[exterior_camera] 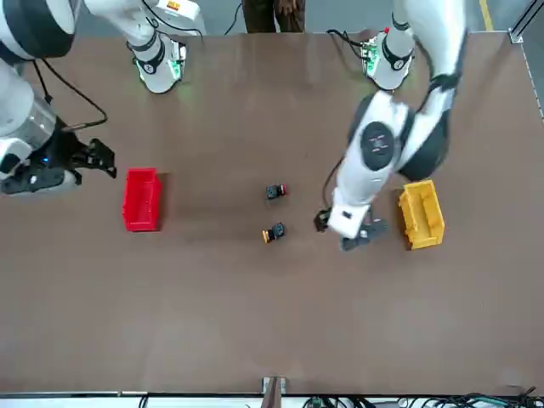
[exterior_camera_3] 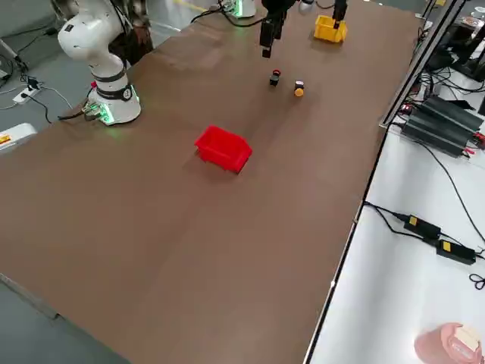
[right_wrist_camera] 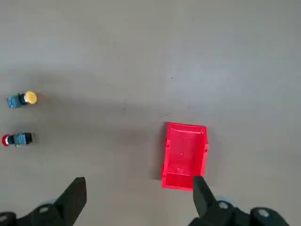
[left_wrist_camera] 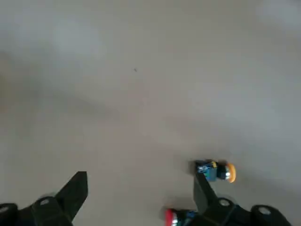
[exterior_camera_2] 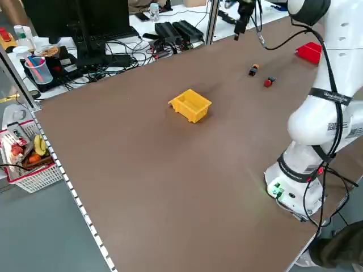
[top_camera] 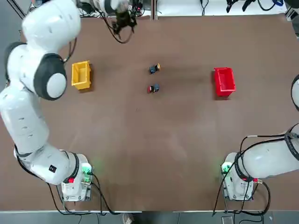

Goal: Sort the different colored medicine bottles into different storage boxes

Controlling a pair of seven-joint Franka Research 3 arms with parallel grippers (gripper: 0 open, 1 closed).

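Hovering spread toward eleven o'clock of the bottles (top_camera: 153, 69) is the left hand (left_wrist_camera: 140, 175). The right hand (right_wrist_camera: 140, 178), also spread, hangs near the red box (top_camera: 225, 80).

Even, fairly bright light; soft shadows, pale glare and slightly blurred wrist views.

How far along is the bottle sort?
Both box placements look set: the yellow plastic bin and red plastic bin stand apart. Nothing is in hand; both pincers are open above the table. Left: the small dark bottle with orange-yellow cap and the small dark bottle with red cap lie between the bins, unsorted.
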